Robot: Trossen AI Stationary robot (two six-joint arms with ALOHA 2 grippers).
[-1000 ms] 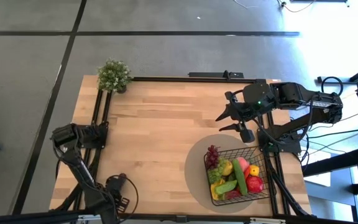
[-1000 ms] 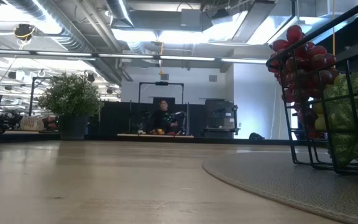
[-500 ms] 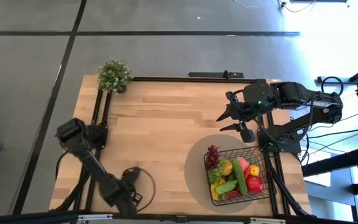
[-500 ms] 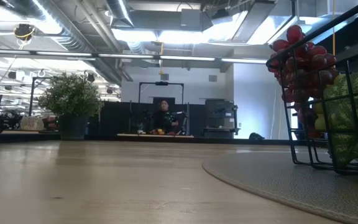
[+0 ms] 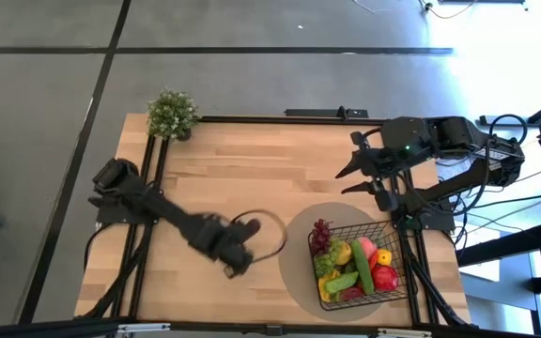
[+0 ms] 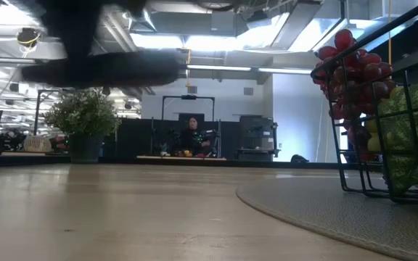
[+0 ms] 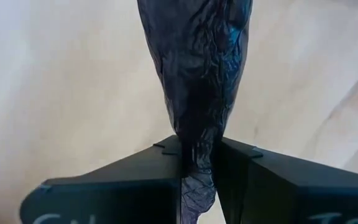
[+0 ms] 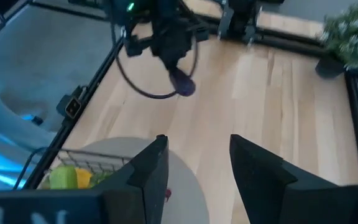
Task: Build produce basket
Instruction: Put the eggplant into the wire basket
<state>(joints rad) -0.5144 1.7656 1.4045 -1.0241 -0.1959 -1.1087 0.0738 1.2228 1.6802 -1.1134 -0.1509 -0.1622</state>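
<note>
Since the earlier frames the left arm has been swung from the table's near-left corner out over the middle of the board, and the left gripper (image 5: 237, 255) is now placed just left of the round mat (image 5: 294, 282). Its fingers are clamped on the narrow end of a dark purple, wrinkled piece of produce, most likely the eggplant (image 7: 197, 68), which is carried hanging forward of the fingertips, presumably so it can be dropped in from above. From the right wrist view the same purple piece (image 8: 182, 84) is seen held clear of the wood. The right gripper (image 5: 376, 178) has been drawn back slightly toward the far right edge and is parked behind the basket (image 5: 397, 287), fingers partly spread and nothing between them; it is judged to be kept out of the transfer path. The basket is set on the mat at the near right, already filled with dark red grapes (image 5: 321, 235), a cucumber (image 5: 343, 281) and other fruit. Free room inside looks tight, so a gap has to be found for the release. A potted plant (image 5: 172, 115) is left at the far-left corner.
</note>
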